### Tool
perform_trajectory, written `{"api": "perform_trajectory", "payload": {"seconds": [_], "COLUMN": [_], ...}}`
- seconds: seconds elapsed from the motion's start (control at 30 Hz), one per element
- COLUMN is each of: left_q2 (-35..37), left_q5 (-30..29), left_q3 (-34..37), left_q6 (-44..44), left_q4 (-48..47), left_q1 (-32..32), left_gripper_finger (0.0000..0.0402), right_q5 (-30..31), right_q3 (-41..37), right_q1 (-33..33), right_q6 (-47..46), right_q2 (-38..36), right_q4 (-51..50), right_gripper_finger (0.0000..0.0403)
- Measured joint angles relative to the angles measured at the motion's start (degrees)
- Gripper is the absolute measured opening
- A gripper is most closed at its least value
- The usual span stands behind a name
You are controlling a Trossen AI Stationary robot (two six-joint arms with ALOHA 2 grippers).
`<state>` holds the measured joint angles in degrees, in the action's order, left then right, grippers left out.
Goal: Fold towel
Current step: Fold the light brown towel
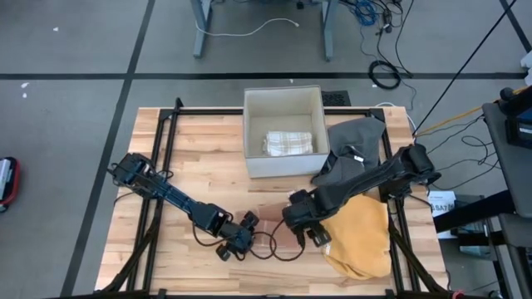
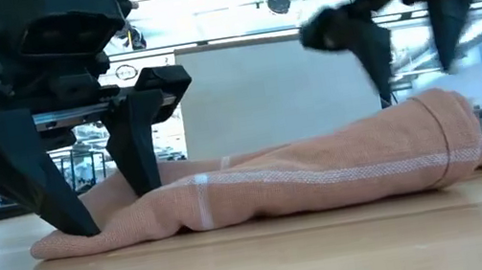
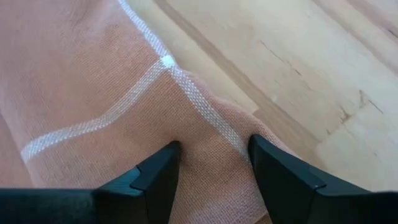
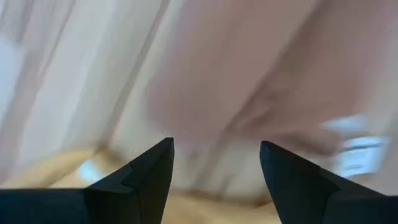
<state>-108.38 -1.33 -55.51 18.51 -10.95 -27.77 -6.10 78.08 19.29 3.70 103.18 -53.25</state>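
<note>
**A:** Near the front edge of the table [image 1: 208, 158], the pink towel [image 2: 307, 183] is lying folded over in a low, fairly flat oblong between the two arms. Left gripper [image 3: 211, 163] is sitting right down on its left end, fingers [image 3: 155, 177] apart with a fold of cloth between them.

**B:** Yep, and the right gripper [image 4: 214, 163] is hanging over the towel's right end, fingers spread, gripping nothing. Yellow cloth [image 1: 362, 237] is lying just right of it, white box [image 1: 283, 129] sitting farther back.
</note>
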Motion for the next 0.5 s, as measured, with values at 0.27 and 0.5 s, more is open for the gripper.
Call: {"api": "perform_trajectory", "payload": {"seconds": [0.27, 0.5], "left_q2": [-0.15, -0.15], "left_q5": [0.41, -1.23], "left_q3": [-2.41, -2.73], "left_q6": [3.32, 2.91], "left_q4": [-4.26, -5.51], "left_q1": [-1.26, -2.59], "left_gripper_finger": [0.0208, 0.0208], "right_q5": [4.29, -6.75], "right_q3": [-4.35, -12.49], "right_q1": [-0.2, -1.29], "right_q6": [0.01, -5.37], "right_q2": [-2.26, -2.26], "right_q4": [12.07, 24.93], "right_gripper_finger": [0.0226, 0.0226]}}
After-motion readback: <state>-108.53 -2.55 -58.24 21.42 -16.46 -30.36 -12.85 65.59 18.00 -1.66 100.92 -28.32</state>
